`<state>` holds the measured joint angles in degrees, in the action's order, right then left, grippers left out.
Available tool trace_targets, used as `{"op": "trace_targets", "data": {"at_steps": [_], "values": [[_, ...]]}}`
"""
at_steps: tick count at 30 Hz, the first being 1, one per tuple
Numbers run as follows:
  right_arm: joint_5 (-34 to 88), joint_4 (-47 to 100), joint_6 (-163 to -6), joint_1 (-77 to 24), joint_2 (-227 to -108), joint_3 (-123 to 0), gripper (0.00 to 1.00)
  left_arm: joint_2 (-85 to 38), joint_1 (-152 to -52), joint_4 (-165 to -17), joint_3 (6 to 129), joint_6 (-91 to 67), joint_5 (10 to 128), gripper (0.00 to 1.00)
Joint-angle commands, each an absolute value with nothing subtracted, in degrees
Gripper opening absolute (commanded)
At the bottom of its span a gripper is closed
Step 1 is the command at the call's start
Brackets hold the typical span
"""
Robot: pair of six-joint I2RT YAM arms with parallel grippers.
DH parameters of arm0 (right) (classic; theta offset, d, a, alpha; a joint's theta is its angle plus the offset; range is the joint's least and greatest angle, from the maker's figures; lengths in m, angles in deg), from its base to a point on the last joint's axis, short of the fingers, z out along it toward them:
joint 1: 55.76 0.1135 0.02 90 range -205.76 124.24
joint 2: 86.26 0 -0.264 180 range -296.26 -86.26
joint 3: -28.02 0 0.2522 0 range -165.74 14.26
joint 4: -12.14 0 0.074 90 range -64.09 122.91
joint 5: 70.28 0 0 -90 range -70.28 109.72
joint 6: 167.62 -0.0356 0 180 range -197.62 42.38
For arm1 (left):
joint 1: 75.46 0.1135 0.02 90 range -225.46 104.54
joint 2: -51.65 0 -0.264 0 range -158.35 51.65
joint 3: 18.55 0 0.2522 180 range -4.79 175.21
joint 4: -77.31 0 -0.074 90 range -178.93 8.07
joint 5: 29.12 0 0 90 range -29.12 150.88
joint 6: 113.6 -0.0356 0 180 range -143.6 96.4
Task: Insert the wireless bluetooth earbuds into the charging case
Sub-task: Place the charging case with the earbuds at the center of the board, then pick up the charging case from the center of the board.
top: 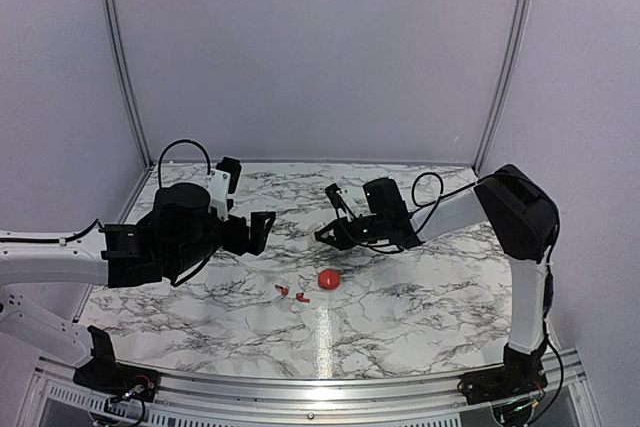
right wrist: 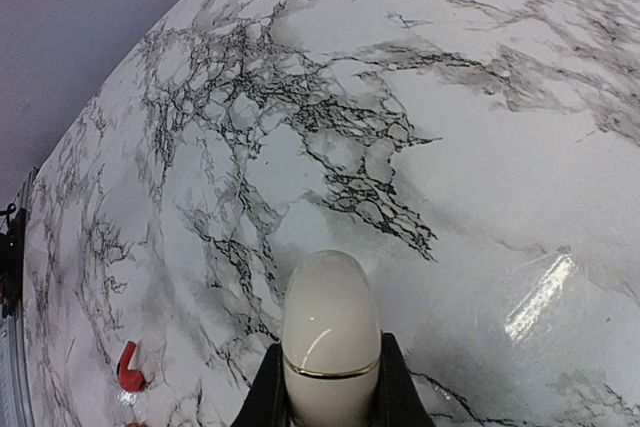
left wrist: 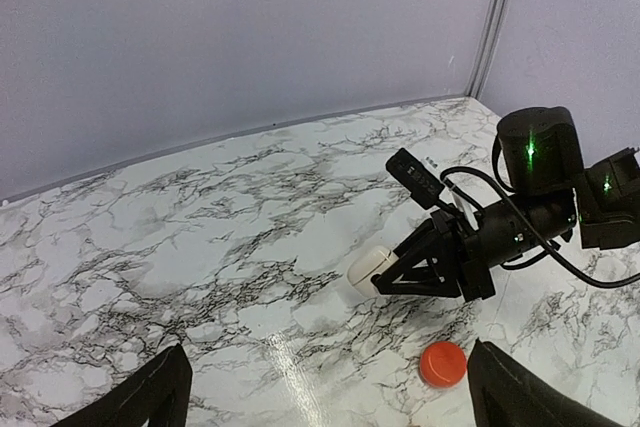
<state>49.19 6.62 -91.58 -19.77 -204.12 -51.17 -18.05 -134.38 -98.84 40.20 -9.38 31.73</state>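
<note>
Jaws spread wide and empty, the left gripper [top: 262, 232] hovered at centre-left of the top view, its arm reaching in from the left edge. Two red earbuds [top: 282, 290] lay on the marble table [top: 420, 297] at lower centre, near a red ball [top: 329, 279]. Just right of centre, the right gripper [top: 325, 235], its arm stretched low from the right, was clamped on the white charging case [left wrist: 372, 267].

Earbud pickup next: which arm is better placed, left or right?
Left. The left gripper is open and empty, while the right gripper is shut on the charging case. The earbuds lie loose on the table by the red ball, so only the left looks free to grab one.
</note>
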Motion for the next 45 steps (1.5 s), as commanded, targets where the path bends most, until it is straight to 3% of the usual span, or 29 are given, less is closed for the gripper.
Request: {"op": "trace_targets", "data": {"at_steps": [1,7,14,20,32,45], "values": [[51.44,10.09,-91.72,-20.10,-208.12,-56.42,0.00,-18.39,-134.08,-96.58,40.60,-8.64,30.45,0.99],[50.86,11.62,-90.60,-20.39,-210.81,-59.28,0.13,-21.32,-134.00,-94.26,41.53,-10.19,34.24,0.99],[49.67,14.81,-88.61,-21.85,-209.35,-60.79,0.55,-25.23,-133.99,-93.48,42.81,-11.91,39.77,0.99],[46.84,15.22,-87.12,-24.11,-199.77,-55.58,0.73,-30.93,-133.99,-93.41,44.61,-13.54,45.04,0.99],[45.93,8.90,-91.29,-26.29,-178.53,-36.71,0.79,-47.81,-134.08,-84.73,57.09,-16.28,56.13,0.99],[42.14,4.29,-96.38,-26.48,-163.18,-21.00,0.79,-61.42,-134.17,-80.83,68.69,-14.22,57.14,0.96]]}}
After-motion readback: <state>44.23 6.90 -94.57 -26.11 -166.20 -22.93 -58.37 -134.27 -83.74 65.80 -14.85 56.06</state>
